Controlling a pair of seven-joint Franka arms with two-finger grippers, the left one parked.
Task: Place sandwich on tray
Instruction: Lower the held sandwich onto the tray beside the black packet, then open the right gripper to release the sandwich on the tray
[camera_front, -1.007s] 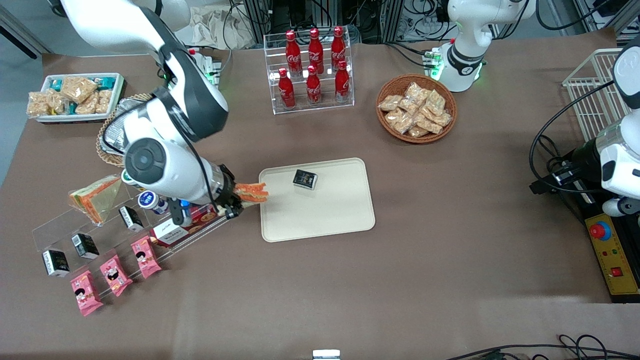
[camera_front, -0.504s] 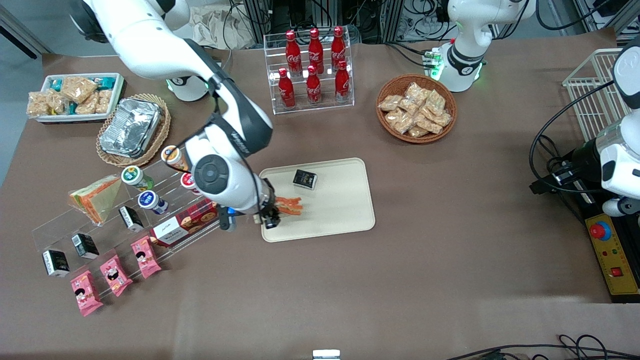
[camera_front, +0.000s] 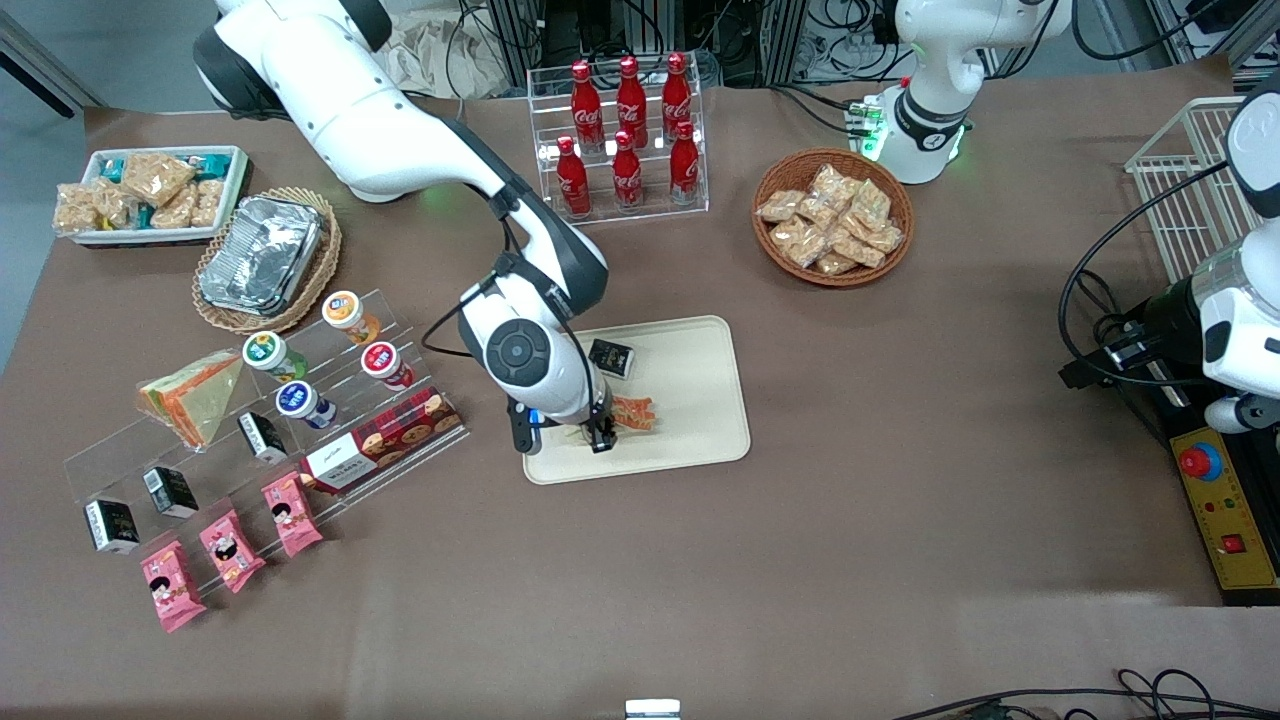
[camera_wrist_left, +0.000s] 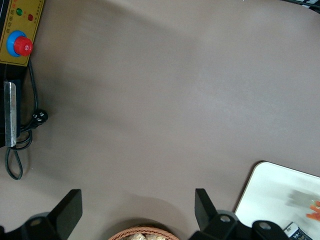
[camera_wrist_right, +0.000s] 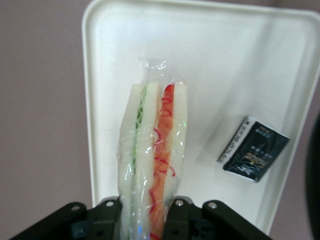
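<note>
We see the gripper (camera_wrist_right: 142, 210) over the tray (camera_front: 700, 440), jaws clamped on the sandwich (camera_wrist_right: 152, 165); releasing high risks it toppling onto the black packet (camera_wrist_right: 254, 149).

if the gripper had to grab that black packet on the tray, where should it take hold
Across its short width, from straight above. The black packet lies flat on the tray, a thin rectangle, so its two long edges suit the fingers best. The gripper, shut on the sandwich over the tray nearer the front camera, would first have to let go.
</note>
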